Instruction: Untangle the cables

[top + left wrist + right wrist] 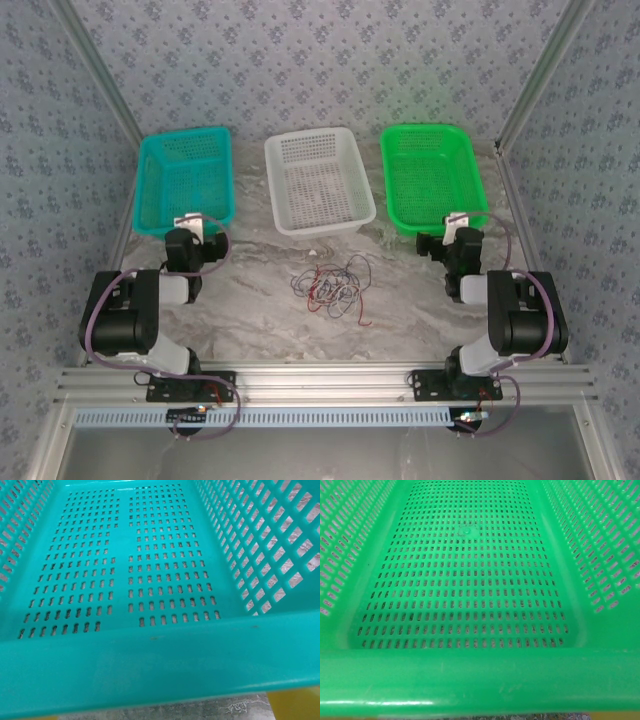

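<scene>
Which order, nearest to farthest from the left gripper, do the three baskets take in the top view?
1. The teal basket, left, right beside the left gripper.
2. The white basket, centre.
3. The green basket, right.

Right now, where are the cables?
In the top view, the cables lie tangled on the table at centre, just in front of the white basket, about midway between the left arm and the right arm.
</scene>
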Tool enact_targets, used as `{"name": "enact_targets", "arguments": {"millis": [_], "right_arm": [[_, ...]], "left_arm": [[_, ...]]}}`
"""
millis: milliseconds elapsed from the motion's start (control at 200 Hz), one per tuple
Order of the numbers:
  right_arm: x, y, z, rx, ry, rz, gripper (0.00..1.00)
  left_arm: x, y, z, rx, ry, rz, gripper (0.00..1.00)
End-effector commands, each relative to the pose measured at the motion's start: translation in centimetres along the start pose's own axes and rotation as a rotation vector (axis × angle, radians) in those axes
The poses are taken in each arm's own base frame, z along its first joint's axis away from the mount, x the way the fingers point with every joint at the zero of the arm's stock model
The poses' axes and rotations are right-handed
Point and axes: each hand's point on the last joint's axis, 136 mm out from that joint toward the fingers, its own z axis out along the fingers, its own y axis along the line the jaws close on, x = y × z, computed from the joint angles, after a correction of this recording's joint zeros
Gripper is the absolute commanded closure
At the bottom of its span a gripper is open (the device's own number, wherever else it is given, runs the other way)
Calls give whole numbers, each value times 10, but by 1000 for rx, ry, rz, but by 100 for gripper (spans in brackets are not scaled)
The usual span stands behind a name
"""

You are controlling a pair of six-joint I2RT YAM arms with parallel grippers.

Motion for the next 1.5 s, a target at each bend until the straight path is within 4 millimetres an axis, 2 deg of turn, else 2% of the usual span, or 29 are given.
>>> {"name": "enact_targets", "arguments": {"millis": [0, 160, 345, 510, 645, 755, 855, 934, 1014, 1129, 1209, 1259, 1374, 1494], "right_arm": [[-28, 5, -1, -23, -37, -3, 0], [-35, 7, -8, -35, -26, -3, 1], [-20, 15, -15, -59, 81, 8, 5], [-21, 24, -38, -64, 72, 29, 5], [-22, 37, -62, -93, 103, -10, 5], [-29, 43, -77, -121, 105, 2, 4], [-48, 54, -89, -180, 73, 61, 5], [-59, 64, -94, -223, 57, 75, 6], [-71, 70, -94, -239, 58, 79, 6], [-93, 78, -81, -263, 153, 75, 9], [-103, 84, -68, -275, 246, 72, 13], [-100, 87, -58, -280, 309, 72, 16], [-96, 92, -43, -285, 388, 102, 18], [-87, 100, -37, -314, 425, 144, 18]], "left_arm": [[-28, -3, 3, 21, -60, 0, 1], [-39, -8, -3, 36, -9, 16, 0], [-41, -16, -17, 19, 0, 36, 0], [-44, -29, -33, 2, 47, 42, 0], [-48, -43, -56, -9, 56, 106, 1], [-56, -42, -76, -5, 28, 46, 2], [-67, -50, -93, 35, -14, 40, 3], [-75, -56, -104, 50, -31, 51, 4], [-92, -60, -111, 59, -70, 73, 4], [-123, -54, -105, 12, -79, 67, 2], [-139, -57, -90, 24, -16, 56, 2], [-146, -53, -78, -7, 27, 54, 3], [-148, -54, -49, 3, 116, 60, 3], [-136, -58, -23, 58, 191, -5, 6]]}}
